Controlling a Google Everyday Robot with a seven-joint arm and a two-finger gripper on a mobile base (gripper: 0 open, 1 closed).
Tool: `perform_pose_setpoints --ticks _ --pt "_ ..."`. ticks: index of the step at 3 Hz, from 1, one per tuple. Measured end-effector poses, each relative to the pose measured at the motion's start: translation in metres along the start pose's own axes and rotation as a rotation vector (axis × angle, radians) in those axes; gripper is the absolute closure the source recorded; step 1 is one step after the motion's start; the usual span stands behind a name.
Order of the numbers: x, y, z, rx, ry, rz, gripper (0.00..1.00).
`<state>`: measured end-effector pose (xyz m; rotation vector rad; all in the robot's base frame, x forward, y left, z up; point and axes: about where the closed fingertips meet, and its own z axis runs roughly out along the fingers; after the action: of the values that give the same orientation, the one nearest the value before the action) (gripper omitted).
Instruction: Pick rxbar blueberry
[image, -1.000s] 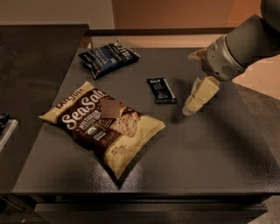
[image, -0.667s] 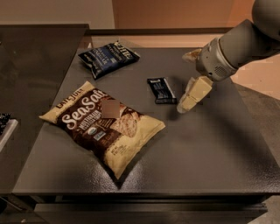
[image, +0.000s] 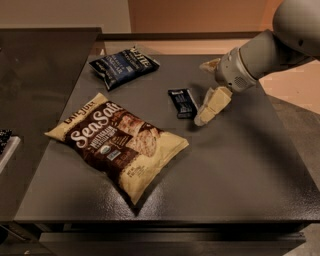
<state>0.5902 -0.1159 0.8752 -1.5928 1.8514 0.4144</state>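
The rxbar blueberry (image: 182, 103) is a small flat dark bar with white print, lying flat near the middle of the dark table (image: 240, 165). My gripper (image: 202, 93) comes in from the right on a grey arm and hovers just right of the bar. It is open and empty. One cream finger (image: 212, 106) points down-left with its tip close to the bar's right edge; the other finger (image: 210, 65) sits farther back.
A big cream-and-brown "Sea Salt" bag (image: 117, 142) lies at the front left. A dark blue chip bag (image: 124, 66) lies at the back left. A darker counter (image: 35, 85) adjoins the table on the left.
My gripper has moved left and slightly down, closer to the bar. The bar and both bags have not moved.
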Motion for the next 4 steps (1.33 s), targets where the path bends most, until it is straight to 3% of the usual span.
perform_pose_setpoints --ticks 2,4 --pt "0.006 -0.015 0.037 -0.061 -0.034 0.030 0.00" --pt "0.011 -0.015 0.053 -0.090 -0.027 0.028 0.00"
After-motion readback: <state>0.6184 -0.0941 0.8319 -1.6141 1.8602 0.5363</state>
